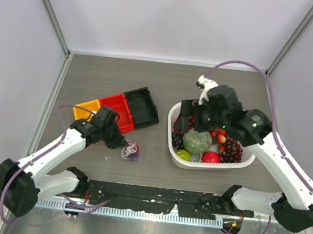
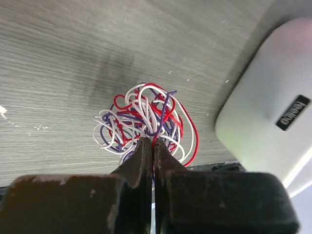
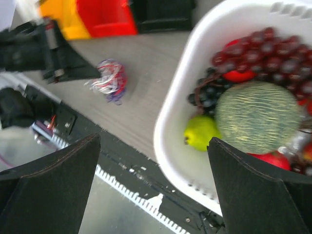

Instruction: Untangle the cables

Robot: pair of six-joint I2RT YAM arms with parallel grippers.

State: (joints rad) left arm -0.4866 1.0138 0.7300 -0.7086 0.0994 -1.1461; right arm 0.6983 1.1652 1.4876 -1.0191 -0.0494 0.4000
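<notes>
The cables (image 1: 131, 150) are a small tangle of white, red and dark purple cords held up off the table by my left gripper near the front, left of the basket. My left gripper (image 1: 119, 141) is at the tangle's left side. In the left wrist view the jaws (image 2: 153, 142) are pressed together on strands at the near edge of the tangle (image 2: 146, 114). My right gripper (image 1: 189, 116) is open and empty, hovering over the left end of the fruit basket. The right wrist view shows its wide-apart fingers (image 3: 153, 139) and the tangle (image 3: 109, 80) far off at upper left.
A white basket (image 1: 171, 147) holds a melon, grapes, a green pear and red fruit. Yellow (image 1: 86, 110), red (image 1: 117, 109) and black (image 1: 142, 107) bins sit behind the left gripper. The basket's corner (image 2: 263, 112) is close on the right of the tangle.
</notes>
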